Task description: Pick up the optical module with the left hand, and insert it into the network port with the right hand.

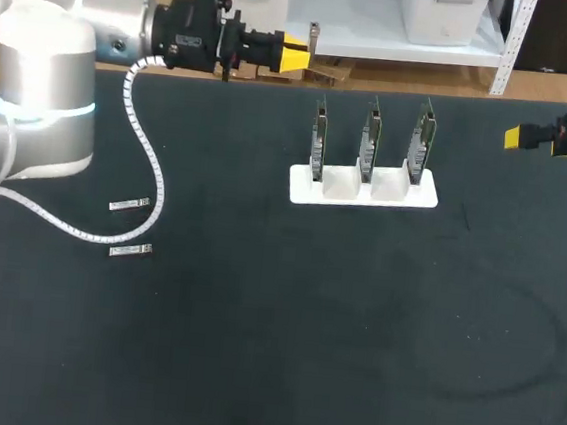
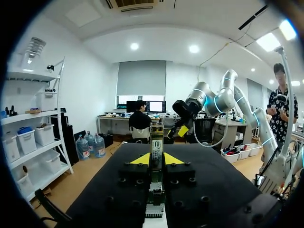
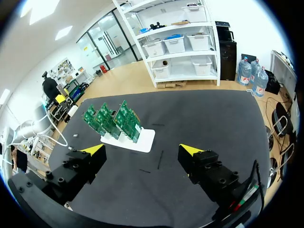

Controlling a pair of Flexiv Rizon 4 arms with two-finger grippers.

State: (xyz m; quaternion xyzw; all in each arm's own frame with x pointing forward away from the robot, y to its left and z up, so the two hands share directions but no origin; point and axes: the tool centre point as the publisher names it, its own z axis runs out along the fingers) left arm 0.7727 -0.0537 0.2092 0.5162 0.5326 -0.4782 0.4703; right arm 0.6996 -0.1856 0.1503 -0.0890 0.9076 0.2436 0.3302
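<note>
1. Reference landmark. The white plastic holder (image 1: 363, 188) stands on the black table mat (image 1: 280, 353). It carries three green circuit boards (image 1: 370, 140), upright and side by side in a row. The network ports on the boards cannot be made out.

2. Left arm. The left gripper (image 1: 297, 55) is behind the white plastic holder and to its left, at the far edge of the black table mat. Its fingers point sideways toward the holder's side. In the left wrist view the left gripper (image 2: 156, 159) has its yellow tips pressed against a narrow metallic optical module (image 2: 156, 142) from both sides. The module stands on end between the tips. In the head view it (image 1: 313, 37) projects above them, well apart from the holder and not touching the mat.

3. Right arm. The right gripper (image 1: 514, 137) is to the right of the white plastic holder, well apart from it and level with the boards' tops. In the right wrist view its fingers (image 3: 190, 151) are spread wide with nothing between them. The holder (image 3: 140, 141) lies ahead of them.

4. Other items. Two small silver modules (image 1: 129, 205) lie flat on the mat, well to the left of the holder and nearer the camera. A white coiled cable (image 1: 146, 159) from the left arm curves between them in the head view.
</note>
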